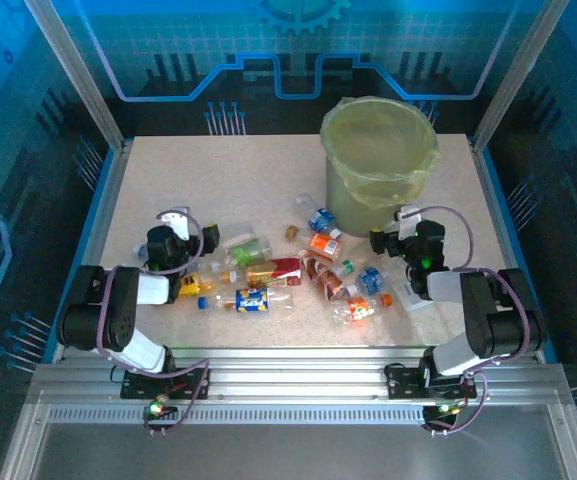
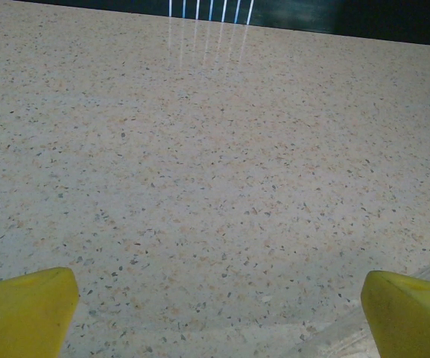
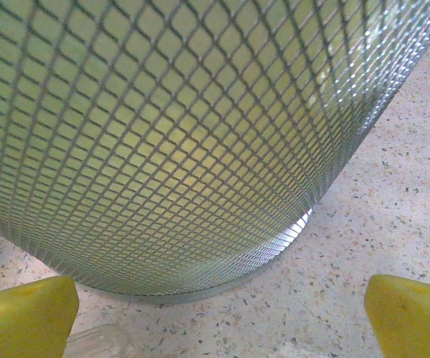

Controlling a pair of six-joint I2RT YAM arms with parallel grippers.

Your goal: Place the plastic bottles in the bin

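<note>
Between the two arms, mid-worktop: plastic bottles (image 1: 298,270) scattered in a loose band, all lying down, many crushed, all outside the bin (image 1: 373,190). Bin stands upright at the far right of the band, with the closest bottles just beside its base.

Blue-and-yellow-labelled bottle (image 1: 253,300) lies at the near edge of the band, long axis running left-right. Green-labelled bottle (image 1: 248,247) lies further back, much the same way, slightly tilted.

Left end effector (image 1: 176,225) sits at the band's left end, jaws spread fully, nothing between them. Its wrist view has yellow fingertips (image 2: 28,309) at the frame edges and bare worktop (image 2: 215,149) ahead. It points toward the far edge, so the bottles lie to its right, not in front.

Right end effector (image 1: 408,228) is also spread wide and empty, nose-on to the bin at close range. The bottles lie to its left and back toward its base.

Judgement: task at its start, nothing grasped. Left arm is nearer the green-labelled and blue-and-yellow-labelled bottles. Right arm is nearer the bin-side bottles and the bin itself. Either arm would have to swing inward and set its jaws across a bottle's short axis before closing.
</note>
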